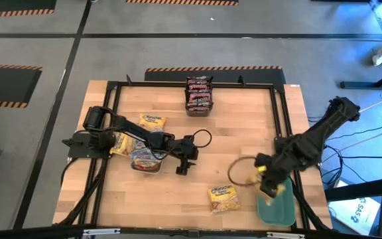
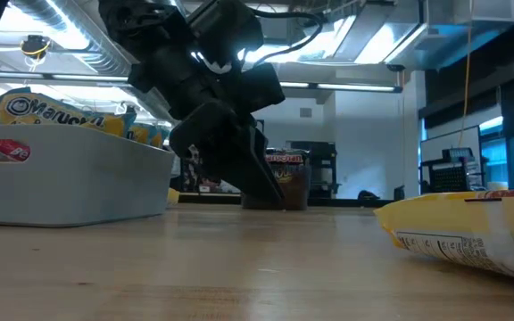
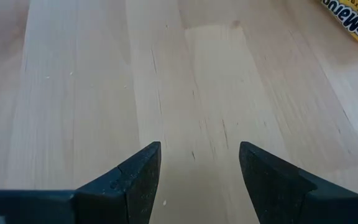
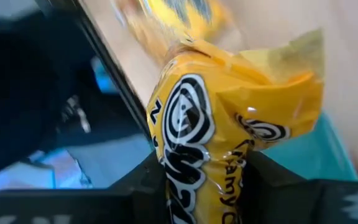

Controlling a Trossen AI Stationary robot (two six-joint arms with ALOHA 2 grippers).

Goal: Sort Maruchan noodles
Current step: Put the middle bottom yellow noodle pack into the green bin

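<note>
Clamping a yellow Maruchan packet [image 4: 229,124], the right gripper [image 1: 268,186] is hanging over the teal tray [image 1: 277,211]; left gripper [image 3: 199,177] is hovering w/ fingers apart above the counter [image 1: 244,119].

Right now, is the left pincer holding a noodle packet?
No, the left wrist view shows the left pincer open over bare wooden table, nothing between its fingers.

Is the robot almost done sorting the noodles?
Not yet. Done: dark packets stacked at the table's far edge. In hand: the right pincer grips a yellow packet above the teal tray. Left: one yellow packet near that tray and several by the grey tray. The left pincer is open, empty.
</note>
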